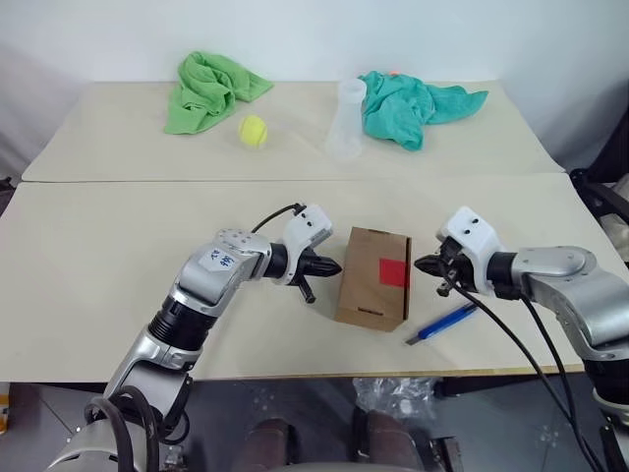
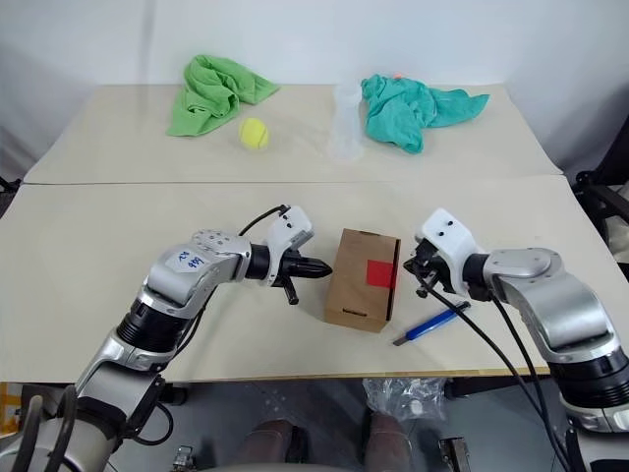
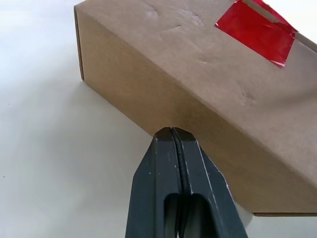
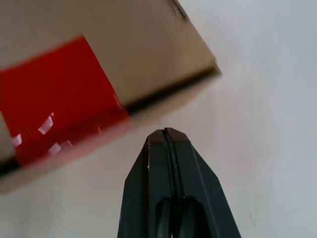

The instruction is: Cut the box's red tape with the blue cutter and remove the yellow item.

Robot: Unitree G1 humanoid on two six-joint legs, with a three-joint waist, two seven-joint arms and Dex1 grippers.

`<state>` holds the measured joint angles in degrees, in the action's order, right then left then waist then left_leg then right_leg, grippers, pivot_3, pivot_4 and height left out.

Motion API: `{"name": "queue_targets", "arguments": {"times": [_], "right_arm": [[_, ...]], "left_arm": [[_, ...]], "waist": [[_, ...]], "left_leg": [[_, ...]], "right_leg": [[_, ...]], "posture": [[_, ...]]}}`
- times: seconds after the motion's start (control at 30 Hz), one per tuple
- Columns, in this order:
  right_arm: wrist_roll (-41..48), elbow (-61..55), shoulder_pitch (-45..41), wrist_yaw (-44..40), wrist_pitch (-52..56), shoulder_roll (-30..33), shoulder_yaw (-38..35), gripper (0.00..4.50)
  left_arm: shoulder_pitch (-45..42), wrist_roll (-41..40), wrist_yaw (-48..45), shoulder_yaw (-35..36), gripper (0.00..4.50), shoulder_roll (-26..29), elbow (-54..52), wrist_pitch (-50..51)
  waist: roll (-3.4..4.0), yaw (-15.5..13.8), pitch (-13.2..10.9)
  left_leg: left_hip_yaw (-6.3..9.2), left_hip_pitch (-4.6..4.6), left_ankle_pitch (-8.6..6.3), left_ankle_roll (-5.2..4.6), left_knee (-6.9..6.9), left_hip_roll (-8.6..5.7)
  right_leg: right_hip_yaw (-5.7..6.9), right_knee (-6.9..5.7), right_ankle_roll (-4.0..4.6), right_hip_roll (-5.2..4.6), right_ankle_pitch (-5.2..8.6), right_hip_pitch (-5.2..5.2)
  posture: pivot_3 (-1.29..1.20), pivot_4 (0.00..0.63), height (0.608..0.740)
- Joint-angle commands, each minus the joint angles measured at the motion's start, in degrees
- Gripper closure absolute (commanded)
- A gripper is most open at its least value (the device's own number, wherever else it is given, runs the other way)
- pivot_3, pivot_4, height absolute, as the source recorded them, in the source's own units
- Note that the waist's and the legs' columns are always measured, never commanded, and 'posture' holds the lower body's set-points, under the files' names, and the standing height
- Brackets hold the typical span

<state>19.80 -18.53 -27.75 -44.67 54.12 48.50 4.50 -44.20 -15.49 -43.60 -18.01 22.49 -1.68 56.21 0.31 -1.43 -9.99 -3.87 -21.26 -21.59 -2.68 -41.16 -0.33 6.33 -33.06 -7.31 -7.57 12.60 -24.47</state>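
Observation:
The brown cardboard box (image 1: pixel 373 277) lies closed on the near table, with the red tape (image 1: pixel 394 272) across its right edge. My left gripper (image 1: pixel 332 265) is shut and empty, its tip at the box's left side wall (image 3: pixel 163 94). My right gripper (image 1: pixel 423 264) is shut and empty too, hovering just right of the red tape (image 4: pixel 54 94). The blue cutter (image 1: pixel 443 323) lies flat on the table right of the box, below my right gripper. The yellow item is in view.
On the far table lie a green cloth (image 1: pixel 209 88), a yellow-green tennis ball (image 1: pixel 253 130), a clear plastic cup (image 1: pixel 348 123) and a teal cloth (image 1: pixel 415 104). A seam (image 1: pixel 295 180) divides the two tables. The near table's front edge (image 1: pixel 324 374) runs just below the box.

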Motion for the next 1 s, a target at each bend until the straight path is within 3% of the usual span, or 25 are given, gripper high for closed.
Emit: {"name": "queue_targets", "arguments": {"times": [0.03,0.57,0.8,0.9,1.0], "right_arm": [[0.2,-1.4,-1.3,0.2,-0.1,-0.4,-0.2,4.48],[-1.8,1.1,-3.4,-0.3,-4.2,-2.9,1.3,4.48],[-0.9,-1.3,-1.5,-1.0,-0.7,3.0,-3.8,4.48],[1.1,-3.5,-0.6,-0.8,2.7,4.8,-7.1,3.91],[2.7,-5.3,-1.1,0.6,7.0,5.0,-9.9,2.89]], "left_arm": [[-0.5,-0.5,0.1,0.8,4.50,-0.3,-1.6,-0.5],[-0.7,-0.1,0.0,1.2,4.50,0.3,-0.3,-1.4],[-1.5,3.3,-6.6,0.3,4.50,10.3,6.6,-9.0],[-5.4,5.5,-8.1,0.8,4.50,12.2,14.3,-14.7],[-10.3,5.1,-9.8,2.4,4.50,10.6,19.5,-17.9]], "waist": [[0.00,0.0,0.0],[0.00,0.0,0.0],[0.02,0.2,0.0],[0.02,0.0,0.0],[0.00,-0.3,0.0]], "left_leg": [[0.00,0.00,0.00,0.00,0.00,0.00],[-0.01,0.00,0.00,0.00,0.01,0.00],[-0.05,0.01,0.00,0.01,0.05,0.03],[-0.06,0.00,0.00,0.02,0.04,0.03],[0.02,-0.08,-0.01,-0.01,-0.01,0.00]], "right_leg": [[0.00,0.00,0.00,0.00,0.00,0.00],[0.00,0.00,0.00,0.02,0.00,-0.01],[0.00,0.00,0.02,0.05,0.01,-0.05],[0.01,0.00,0.03,0.05,0.02,-0.06],[0.05,0.01,0.02,0.01,0.01,-0.06]], "posture": [[0.00,0.150,0.740],[0.00,0.150,0.740],[0.00,0.150,0.740],[0.00,0.150,0.740],[0.00,0.150,0.740]]}}
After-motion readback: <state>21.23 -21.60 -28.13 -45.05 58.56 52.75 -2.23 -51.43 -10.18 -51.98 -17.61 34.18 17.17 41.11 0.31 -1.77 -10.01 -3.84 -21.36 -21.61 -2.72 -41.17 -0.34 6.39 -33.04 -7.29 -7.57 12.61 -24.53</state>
